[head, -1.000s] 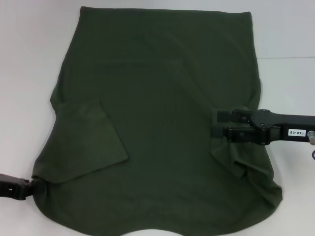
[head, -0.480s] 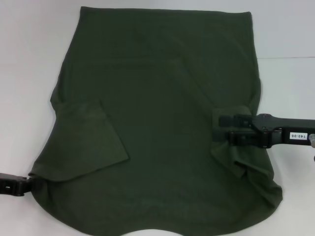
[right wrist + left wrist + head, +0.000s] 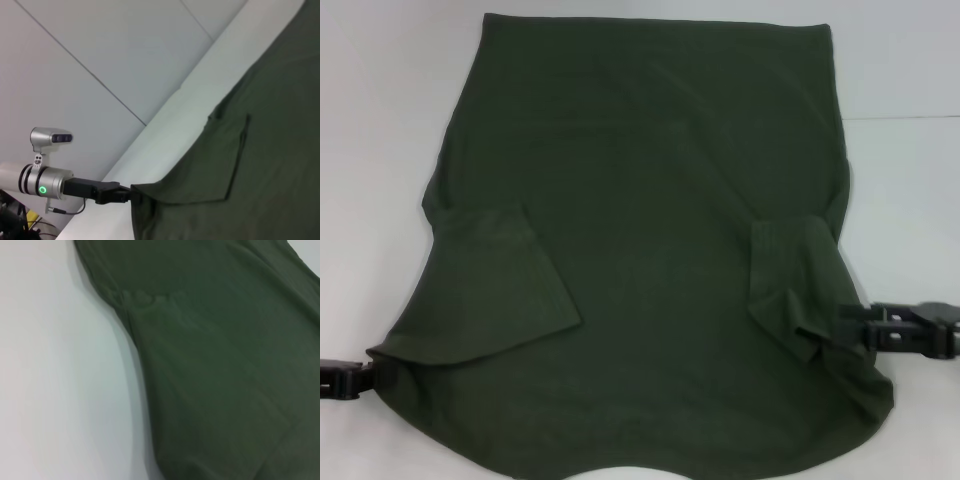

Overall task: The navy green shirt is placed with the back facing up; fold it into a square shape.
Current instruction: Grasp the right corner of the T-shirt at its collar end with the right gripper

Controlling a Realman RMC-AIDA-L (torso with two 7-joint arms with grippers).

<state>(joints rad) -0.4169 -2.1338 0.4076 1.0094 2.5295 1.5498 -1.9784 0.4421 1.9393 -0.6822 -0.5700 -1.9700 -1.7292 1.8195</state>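
Navy green shirt (image 3: 650, 250): plain dark olive, spread across white table (image 3: 380, 120), both sleeves folded inward. Left gripper (image 3: 365, 378) clamps its 8 o'clock edge; right gripper (image 3: 855, 335) at 4 o'clock edge, open, not gripping.

Plain olive-green shirt (image 3: 650, 200), white table (image 3: 900, 70).

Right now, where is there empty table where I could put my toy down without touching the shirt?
Bare white table lies on the robot's left of the navy green shirt, and more on its right, by the far corner. Near the front edge it's crowded: the left pincer sits at one shirt corner, the right pincer by the folded sleeve.
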